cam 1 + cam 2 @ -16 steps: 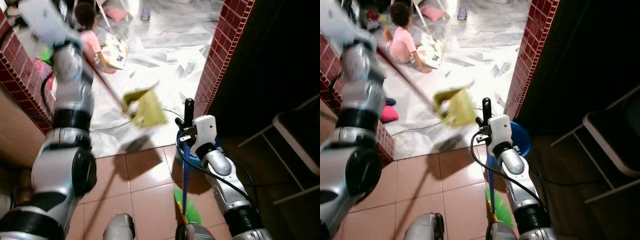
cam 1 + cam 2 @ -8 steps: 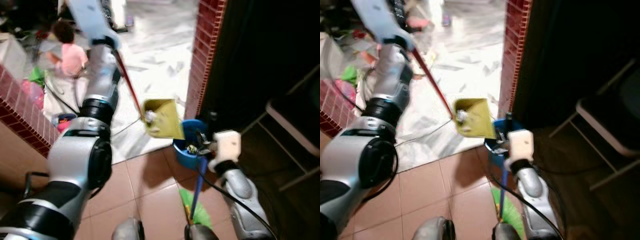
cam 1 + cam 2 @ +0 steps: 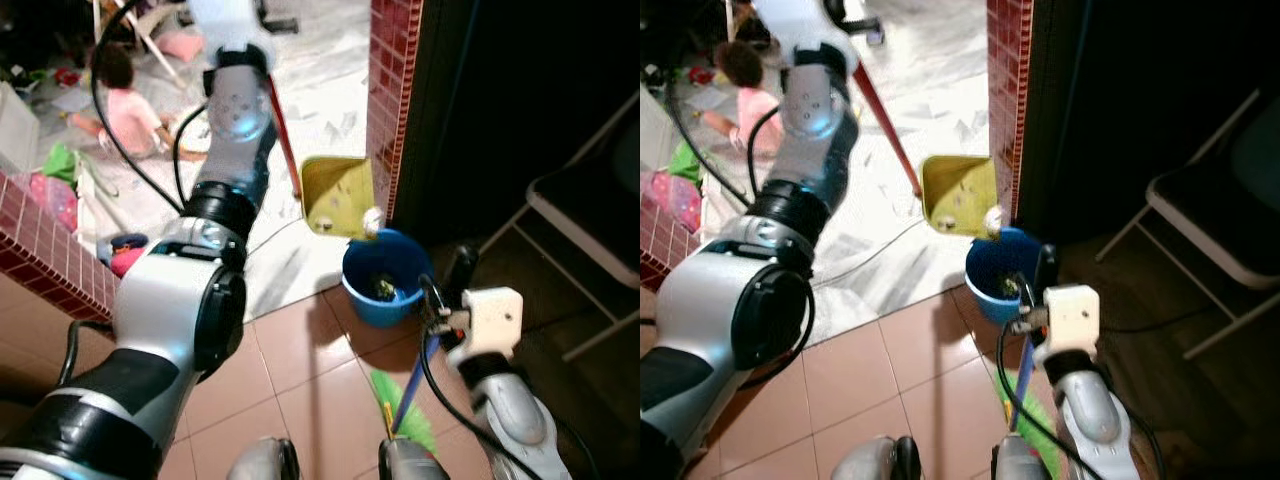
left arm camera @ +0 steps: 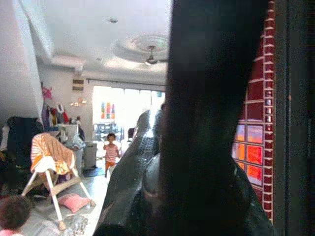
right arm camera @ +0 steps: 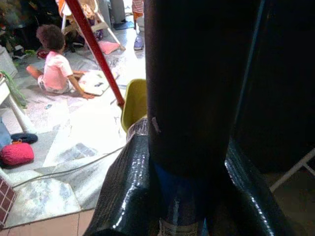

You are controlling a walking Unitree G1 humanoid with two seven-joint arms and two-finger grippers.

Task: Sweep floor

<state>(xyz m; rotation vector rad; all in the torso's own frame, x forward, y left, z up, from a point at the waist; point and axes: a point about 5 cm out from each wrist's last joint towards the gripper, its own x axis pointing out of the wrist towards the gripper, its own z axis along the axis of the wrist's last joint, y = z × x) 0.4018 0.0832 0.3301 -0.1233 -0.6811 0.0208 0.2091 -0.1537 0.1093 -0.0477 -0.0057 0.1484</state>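
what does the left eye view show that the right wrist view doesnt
Only the left eye view takes in the blue bucket under the tipped dustpan, a white scrap at the pan's lip, the green broom head on the tiles, and the right gripper from outside. Only the right wrist view looks along its fingers, shut on the blue broom handle. Both share the yellow dustpan, its red handle, a seated person in pink, and the folding chair.
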